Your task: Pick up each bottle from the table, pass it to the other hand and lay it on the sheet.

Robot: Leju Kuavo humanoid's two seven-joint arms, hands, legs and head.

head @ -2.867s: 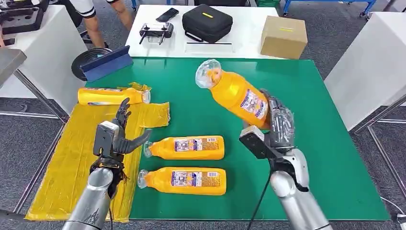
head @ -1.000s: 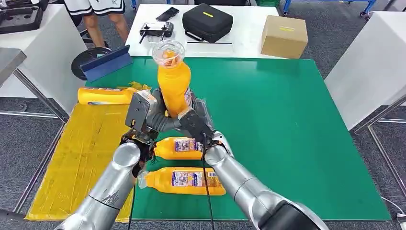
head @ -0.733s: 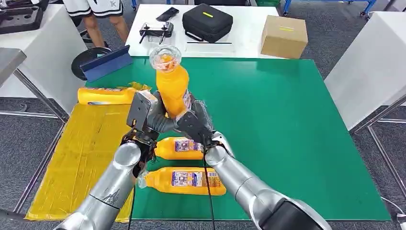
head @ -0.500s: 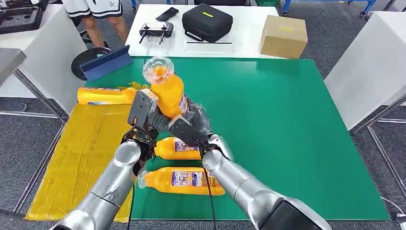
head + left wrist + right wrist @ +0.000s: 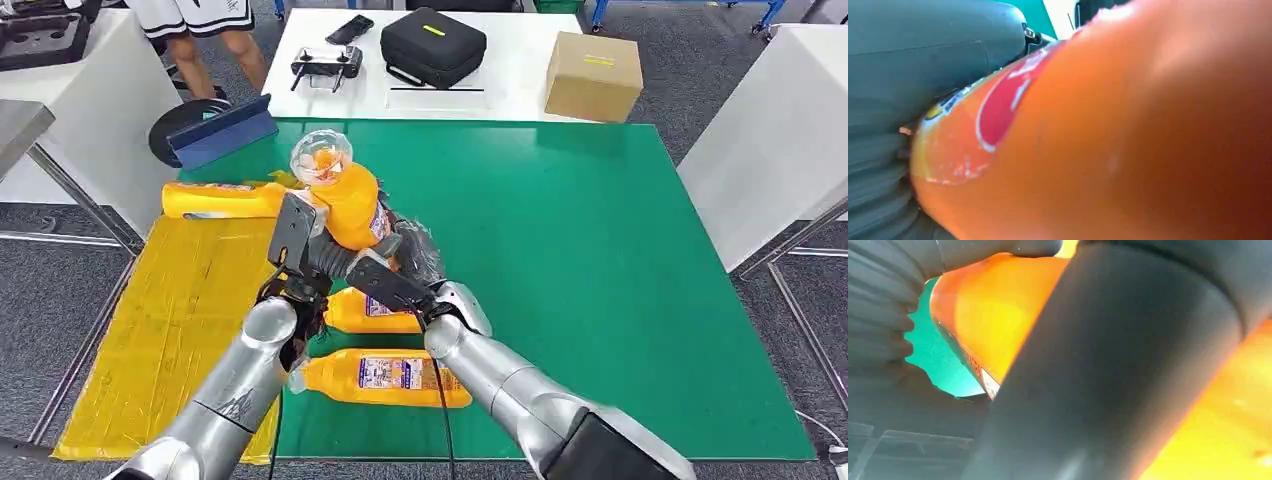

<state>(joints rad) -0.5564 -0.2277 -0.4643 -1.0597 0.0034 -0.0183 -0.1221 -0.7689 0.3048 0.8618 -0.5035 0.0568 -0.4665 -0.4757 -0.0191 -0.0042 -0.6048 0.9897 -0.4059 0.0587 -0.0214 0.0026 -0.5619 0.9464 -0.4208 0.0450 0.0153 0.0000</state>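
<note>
The bottle (image 5: 350, 200) I'm gripping with both my left hand (image 5: 305, 250) and right hand (image 5: 400, 262) is tilting above two bottles (image 5: 385, 375) lying on the counter (image 5: 600, 250), beside the yellow sheet (image 5: 170, 320).

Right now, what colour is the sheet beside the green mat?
Yellow; the sheet shows best in the head view.

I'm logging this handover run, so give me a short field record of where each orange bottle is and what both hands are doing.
held bottle: orange plastic bottle with clear cap, tilted, above the green table
left hand: on the held bottle
right hand: on the held bottle
bottle on sheet: one, lying on the yellow plastic sheet at its far end
bottles on table: two lying side by side
</note>
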